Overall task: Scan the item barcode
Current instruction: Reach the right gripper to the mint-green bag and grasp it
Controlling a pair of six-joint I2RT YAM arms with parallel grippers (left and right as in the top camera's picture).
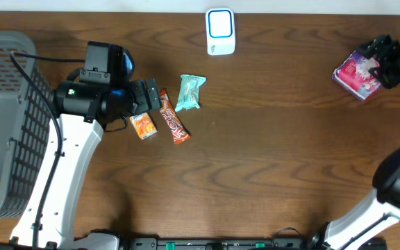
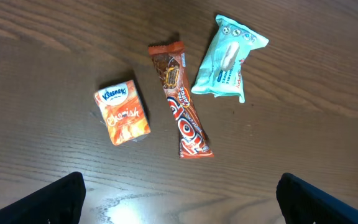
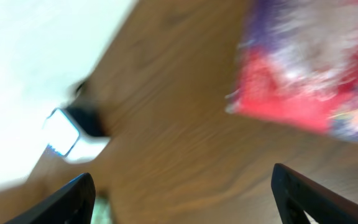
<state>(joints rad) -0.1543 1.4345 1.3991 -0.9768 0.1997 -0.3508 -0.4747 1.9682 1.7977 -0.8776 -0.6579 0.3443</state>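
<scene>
Glossy pink, red and purple packet

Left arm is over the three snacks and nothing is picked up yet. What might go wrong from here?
1. The open left tool hovers over a chocolate bar lying close between the Kleenex pack and the teal packet; closing may catch or nudge a neighbour.
2. No barcode is visible on any upper face, so the scanner may read nothing unless the item is turned.
</scene>
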